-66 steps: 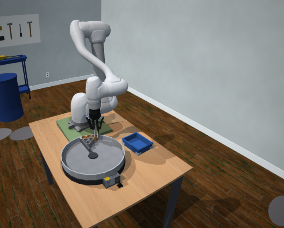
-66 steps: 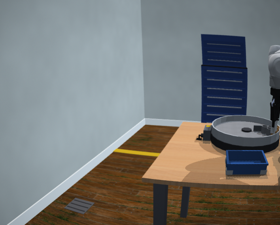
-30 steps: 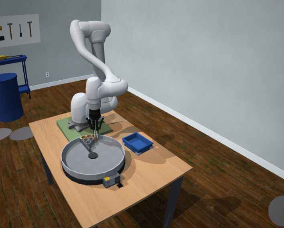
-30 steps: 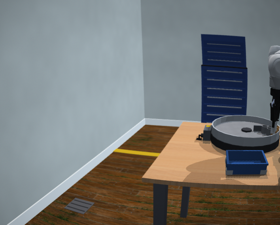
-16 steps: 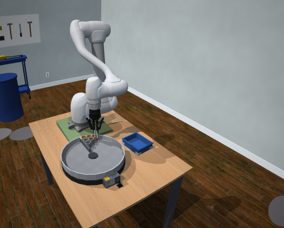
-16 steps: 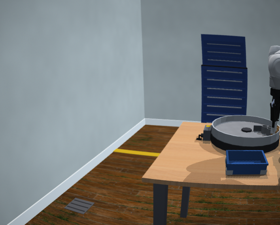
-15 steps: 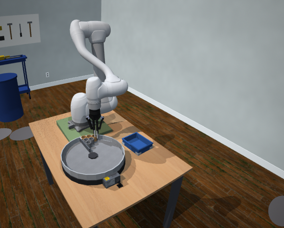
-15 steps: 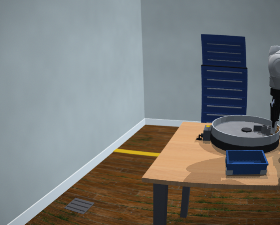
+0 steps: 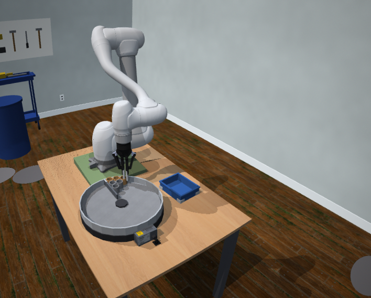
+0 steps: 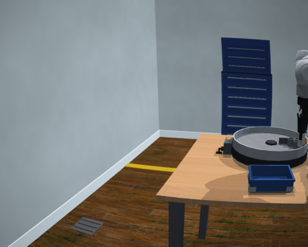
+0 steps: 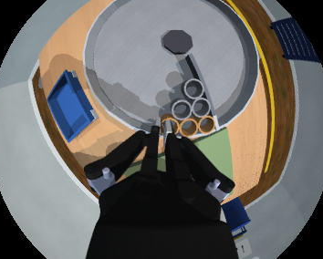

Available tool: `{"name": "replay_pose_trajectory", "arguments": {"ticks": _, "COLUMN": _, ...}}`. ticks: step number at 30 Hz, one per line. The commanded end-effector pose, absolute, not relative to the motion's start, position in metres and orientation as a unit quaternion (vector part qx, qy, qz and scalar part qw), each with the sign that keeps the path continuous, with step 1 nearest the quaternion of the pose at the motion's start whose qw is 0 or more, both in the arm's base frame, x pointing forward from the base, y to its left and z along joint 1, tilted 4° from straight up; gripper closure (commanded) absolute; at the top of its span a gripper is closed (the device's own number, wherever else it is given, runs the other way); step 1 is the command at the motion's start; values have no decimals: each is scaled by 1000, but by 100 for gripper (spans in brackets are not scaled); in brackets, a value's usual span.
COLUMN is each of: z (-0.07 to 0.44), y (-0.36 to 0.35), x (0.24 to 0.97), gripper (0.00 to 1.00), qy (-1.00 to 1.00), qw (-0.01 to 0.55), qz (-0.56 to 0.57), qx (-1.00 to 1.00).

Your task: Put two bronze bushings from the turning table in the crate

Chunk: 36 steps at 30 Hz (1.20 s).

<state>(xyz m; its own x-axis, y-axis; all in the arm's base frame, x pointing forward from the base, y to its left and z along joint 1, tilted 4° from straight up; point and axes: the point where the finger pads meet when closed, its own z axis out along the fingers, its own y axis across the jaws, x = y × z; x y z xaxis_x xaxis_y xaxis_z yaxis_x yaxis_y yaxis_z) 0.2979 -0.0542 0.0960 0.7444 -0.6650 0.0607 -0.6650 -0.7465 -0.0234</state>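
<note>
The gripper (image 11: 161, 129) stood pointing straight down at the far rim of the turning table (image 9: 89, 195), its fingers drawn almost together and pinching the wall of a bronze bushing (image 11: 169, 125), the end one of the bronze row (one finger seemed to sit inside the bore and one outside, though the wrist view was too small to be sure). That bushing sat low on the table's floor, close against the rim, with two more bronze bushings (image 11: 195, 125) just beside it and three grey bushings (image 11: 193, 88) grouped toward the hub (image 11: 176, 41) along a grey divider bar (image 9: 110, 187).

By my judgement the step in hand was the first pickup: the grasp was made and the lift not yet begun. The blue crate (image 9: 179, 186) lay on the wooden table top (image 9: 192, 224) just beside the turning table, toward the wall side in the top view, and nothing could be seen inside it.

The next move called for a straight lift, high enough to clear the neighbouring bushings and the rim, then a sideways carry over to the crate and a release above it. A thin-walled pinch like this could slip or tilt, so a slow rise seemed wise. A second bronze bushing remained to be fetched afterwards, with the grey ones left alone.
</note>
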Motion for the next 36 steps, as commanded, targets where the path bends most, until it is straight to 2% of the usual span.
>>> {"name": "replay_pose_trajectory", "arguments": {"ticks": 1, "z": 93, "y": -52, "x": 297, "gripper": 100, "qy": 355, "qw": 1, "qz": -32, "qx": -935}}
{"name": "replay_pose_trajectory", "arguments": {"ticks": 18, "z": 97, "y": -52, "x": 297, "gripper": 100, "qy": 355, "qw": 1, "qz": -32, "qx": -935}}
{"name": "replay_pose_trajectory", "arguments": {"ticks": 36, "z": 158, "y": -51, "x": 293, "gripper": 100, "qy": 355, "qw": 1, "qz": -32, "qx": -935}}
